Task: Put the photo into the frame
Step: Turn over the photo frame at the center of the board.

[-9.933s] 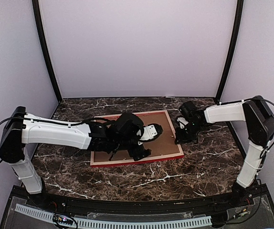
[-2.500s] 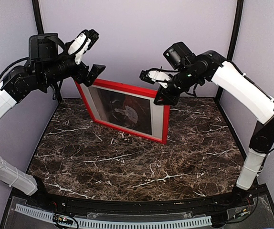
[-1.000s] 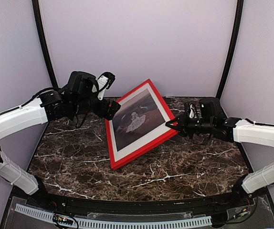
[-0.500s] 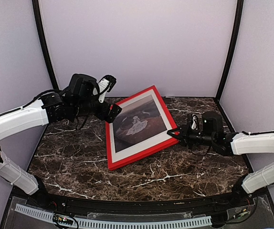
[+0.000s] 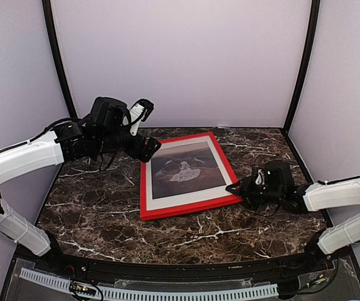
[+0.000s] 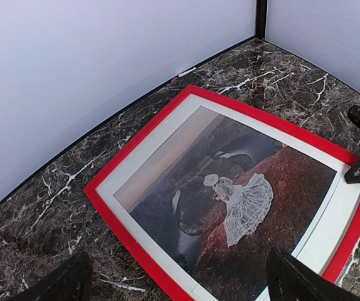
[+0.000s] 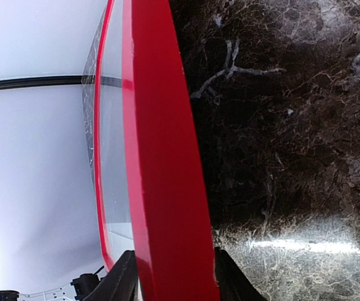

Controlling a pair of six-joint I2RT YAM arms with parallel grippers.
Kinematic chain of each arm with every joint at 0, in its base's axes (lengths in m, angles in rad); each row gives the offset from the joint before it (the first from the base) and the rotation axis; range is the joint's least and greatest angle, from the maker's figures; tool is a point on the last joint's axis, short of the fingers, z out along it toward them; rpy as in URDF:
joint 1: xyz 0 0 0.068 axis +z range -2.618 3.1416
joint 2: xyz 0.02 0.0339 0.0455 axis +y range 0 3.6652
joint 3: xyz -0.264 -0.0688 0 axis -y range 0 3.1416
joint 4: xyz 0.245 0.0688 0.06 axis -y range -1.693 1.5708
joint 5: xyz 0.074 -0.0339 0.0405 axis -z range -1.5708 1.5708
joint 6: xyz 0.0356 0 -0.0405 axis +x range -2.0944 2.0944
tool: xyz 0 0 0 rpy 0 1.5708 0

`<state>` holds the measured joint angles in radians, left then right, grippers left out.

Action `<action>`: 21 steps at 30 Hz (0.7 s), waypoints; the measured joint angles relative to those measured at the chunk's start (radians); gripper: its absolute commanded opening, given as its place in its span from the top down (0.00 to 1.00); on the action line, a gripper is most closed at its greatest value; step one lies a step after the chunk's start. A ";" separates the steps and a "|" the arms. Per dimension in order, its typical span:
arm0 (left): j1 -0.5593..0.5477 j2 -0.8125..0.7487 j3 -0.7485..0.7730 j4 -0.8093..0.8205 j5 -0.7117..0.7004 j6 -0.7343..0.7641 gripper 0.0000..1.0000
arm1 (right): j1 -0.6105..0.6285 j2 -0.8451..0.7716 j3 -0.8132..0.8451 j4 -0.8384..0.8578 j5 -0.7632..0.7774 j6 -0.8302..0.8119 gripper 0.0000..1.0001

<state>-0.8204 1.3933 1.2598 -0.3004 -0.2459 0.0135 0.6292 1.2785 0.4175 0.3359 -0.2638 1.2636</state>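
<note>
Walls (image 5: pixel 180 56): pale lilac on three sides, with black posts (image 5: pixel 58 69) running up the back corners.
Table (image 5: pixel 230 229): dark brown marble with white veins, glossy enough to catch a glare near the right arm.
Frame (image 5: pixel 186 208): lies near the middle of the table with its red front up, turned a little askew. From above it looks tilted, with the near right corner held up off the marble.
Photo (image 5: pixel 186 168): sits inside the frame, face up. It is a brownish landscape with a white figure at its centre and a white margin all round under the red border.
Left pincer (image 5: pixel 145 128): hangs in the air over the frame's far left corner and touches nothing. Its jaws are spread wide and it is empty.
Right pincer (image 5: pixel 233 188): down low at the frame's near right corner, one finger on either side of the red edge. In its own wrist view the edge (image 7: pixel 161 157) runs straight between the fingertips (image 7: pixel 120 279). They pinch it.
</note>
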 measured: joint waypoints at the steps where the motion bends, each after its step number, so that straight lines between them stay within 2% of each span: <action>1: 0.000 0.000 0.000 0.000 0.001 0.000 0.01 | 0.000 0.000 0.000 0.000 0.000 0.001 0.58; 14: 0.000 0.015 0.000 0.000 0.003 0.000 0.01 | 0.016 -0.001 -0.077 -0.007 0.011 0.035 0.50; 21: 0.000 0.035 0.000 0.000 0.003 0.000 0.01 | 0.032 0.000 -0.078 -0.076 0.017 0.030 0.43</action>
<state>-0.8204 1.4284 1.2598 -0.3008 -0.2432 0.0139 0.6609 1.2789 0.3397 0.2596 -0.2470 1.2934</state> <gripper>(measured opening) 0.990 0.550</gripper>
